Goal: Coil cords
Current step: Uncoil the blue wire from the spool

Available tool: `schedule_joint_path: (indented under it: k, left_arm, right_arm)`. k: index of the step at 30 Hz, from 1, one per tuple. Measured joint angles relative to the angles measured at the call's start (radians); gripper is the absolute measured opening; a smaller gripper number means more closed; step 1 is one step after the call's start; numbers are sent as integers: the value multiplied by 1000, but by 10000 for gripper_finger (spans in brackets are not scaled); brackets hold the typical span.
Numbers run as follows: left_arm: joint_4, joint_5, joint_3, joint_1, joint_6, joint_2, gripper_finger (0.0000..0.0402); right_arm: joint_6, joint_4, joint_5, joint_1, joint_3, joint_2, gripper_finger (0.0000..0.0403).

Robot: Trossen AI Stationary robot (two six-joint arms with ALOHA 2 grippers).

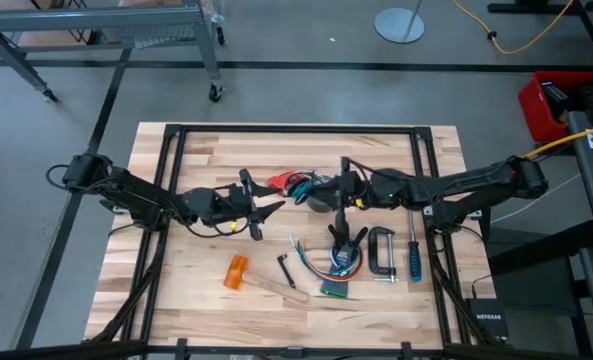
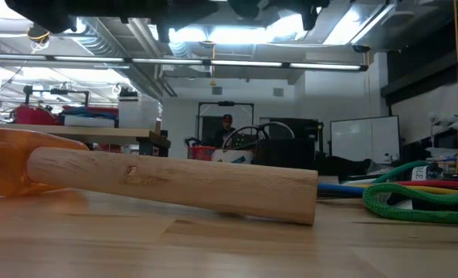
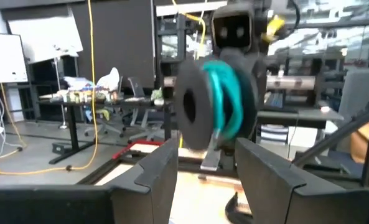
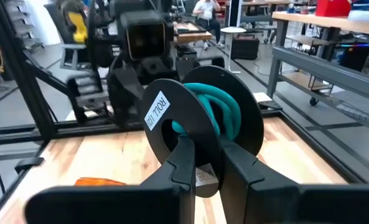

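A: Where's the cord?
B: Teal cord (image 4: 218, 109) is wound on a black spool (image 4: 172, 134), lifted above the table (image 1: 196, 280). The right gripper (image 4: 204, 163) has its jaws closed on the spool's flange, probably steadying it.
A: And the left gripper (image 3: 203, 165)?
B: Jaws apart, empty, facing the spool.

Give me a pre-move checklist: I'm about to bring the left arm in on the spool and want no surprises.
1. Right gripper clamped on the flange of the black plastic spool: ok.
2. Teal cord seated between the spool's two flanges: ok.
3. Cord's free end located: cannot tell.
4. Left gripper open and facing the spool head-on: ok.
5. Spool held up off the light wooden table: ok.
6. Gap between the left gripper's fingers and the spool: cannot tell.
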Motion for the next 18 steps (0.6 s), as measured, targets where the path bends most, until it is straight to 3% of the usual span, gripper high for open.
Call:
schedule_joint_path:
  k: [14, 18]
  left_arm:
    - [0, 17, 0, -1, -16, 2, 155]
    - [-1, 17, 0, -1, -16, 2, 138]
  right_arm:
    - [0, 63, 5, 0, 0, 39, 43]
    - [0, 62, -2, 0, 0, 39, 43]
